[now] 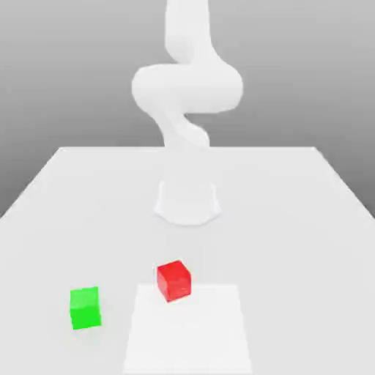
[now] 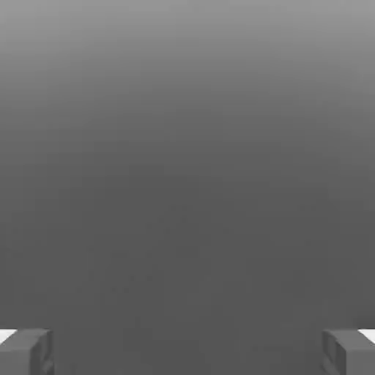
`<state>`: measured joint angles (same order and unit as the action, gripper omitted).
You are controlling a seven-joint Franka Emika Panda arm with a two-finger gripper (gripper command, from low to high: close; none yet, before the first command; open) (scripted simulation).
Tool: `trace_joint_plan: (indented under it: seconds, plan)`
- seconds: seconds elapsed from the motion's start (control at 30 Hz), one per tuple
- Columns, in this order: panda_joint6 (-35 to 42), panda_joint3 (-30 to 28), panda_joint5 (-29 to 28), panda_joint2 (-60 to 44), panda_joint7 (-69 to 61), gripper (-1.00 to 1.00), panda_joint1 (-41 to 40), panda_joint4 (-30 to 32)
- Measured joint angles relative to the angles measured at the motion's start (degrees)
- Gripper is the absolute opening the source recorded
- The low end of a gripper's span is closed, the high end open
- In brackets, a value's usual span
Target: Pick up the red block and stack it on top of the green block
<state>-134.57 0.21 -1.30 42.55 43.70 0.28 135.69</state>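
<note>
The red block (image 1: 173,280) rests on the white table (image 1: 293,220) near the front, at the far edge of a paler square patch (image 1: 188,329). The green block (image 1: 85,307) sits on the table toward the exterior view's left of the red one, a short gap apart. In the hand view my gripper (image 2: 187,353) is open, its two grey fingertips (image 2: 26,351) far apart with nothing between them, facing a plain grey background. The white arm (image 1: 187,88) rises in a curve from its base (image 1: 187,201) behind the blocks.
The arm's round base stands mid-table, behind the red block. The table's edges run along the exterior view's left and right and across the back.
</note>
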Motion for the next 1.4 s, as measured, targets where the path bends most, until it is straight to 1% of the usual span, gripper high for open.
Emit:
trace_joint_plan:
  seconds: [0.17,0.33,0.5,0.57,0.63,0.73,0.83,0.9,0.93,1.17,1.27,1.4]
  plan:
    - [-6.7,-0.9,-2.7,-8.0,-5.4,0.00,0.6,9.2]
    - [-13.3,-3.4,-4.4,-16.0,-11.7,0.00,1.3,18.7]
    - [-21.1,-7.4,-4.5,-25.3,-20.6,0.00,2.4,29.3]
    - [-26.2,-8.3,-3.5,-32.0,-24.8,0.00,2.5,32.5]
    - [-30.8,-9.1,-2.1,-37.8,-27.4,0.00,3.1,33.4]
    - [-35.3,-8.5,0.6,-43.3,-29.7,0.00,3.3,33.2]
    - [-39.5,-5.5,4.4,-48.1,-32.4,0.00,1.4,32.7]
    - [-42.2,-2.5,5.3,-51.2,-33.3,0.00,-1.5,32.4]
    - [-43.1,-1.7,5.6,-52.2,-33.6,-1.00,-2.2,32.3]
    - [-42.9,-1.7,5.4,-52.1,-33.3,-1.00,-2.3,32.3]
    - [-39.5,-3.7,2.7,-48.2,-31.3,-1.00,-0.9,32.7]
    - [-34.2,-4.4,-0.1,-42.1,-29.2,-1.00,-1.0,33.4]
